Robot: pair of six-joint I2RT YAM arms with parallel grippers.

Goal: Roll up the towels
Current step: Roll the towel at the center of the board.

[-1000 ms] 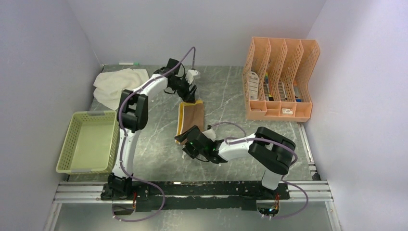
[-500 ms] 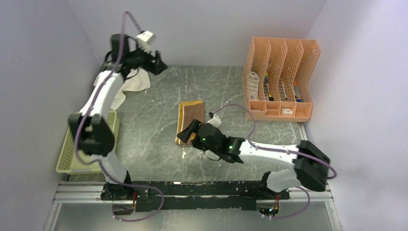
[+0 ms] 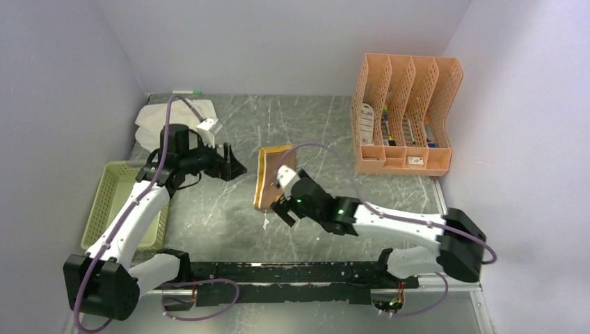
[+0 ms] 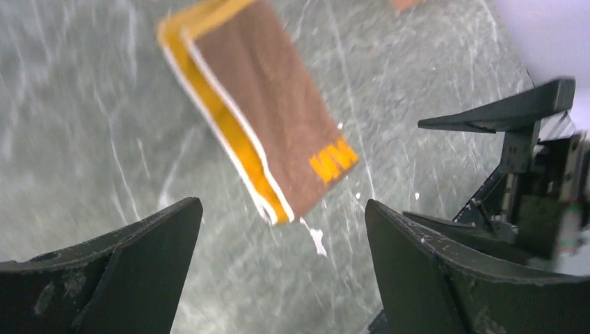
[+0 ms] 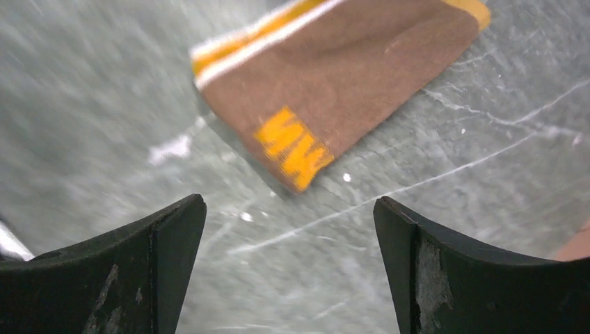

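Top view: brown towel (image 3: 268, 175) folded into a narrow strip, flat at mid-desk, yellow edge along its left side. White towel (image 3: 154, 120) bunched in the far left corner of the desk (image 3: 327, 139), well apart from the brown one. Left pincer (image 3: 235, 165) spread and holding nothing, left of the brown towel and apart from it. Right pincer (image 3: 282, 207) at the near end of that towel, likewise spread. Basket (image 3: 115, 202) at the left edge, file rack (image 3: 403, 111) far right.

Left wrist view: fingers wide apart with bare desk between; brown towel (image 4: 268, 111) ahead, slanted, untouched. Right pincer (image 4: 529, 160) just beyond its near corner.

Right wrist view: fingers wide apart, nothing pinched; near corner of the brown towel (image 5: 348, 83) with its yellow mark just ahead, clear of both fingers. Picture blurred on the left.
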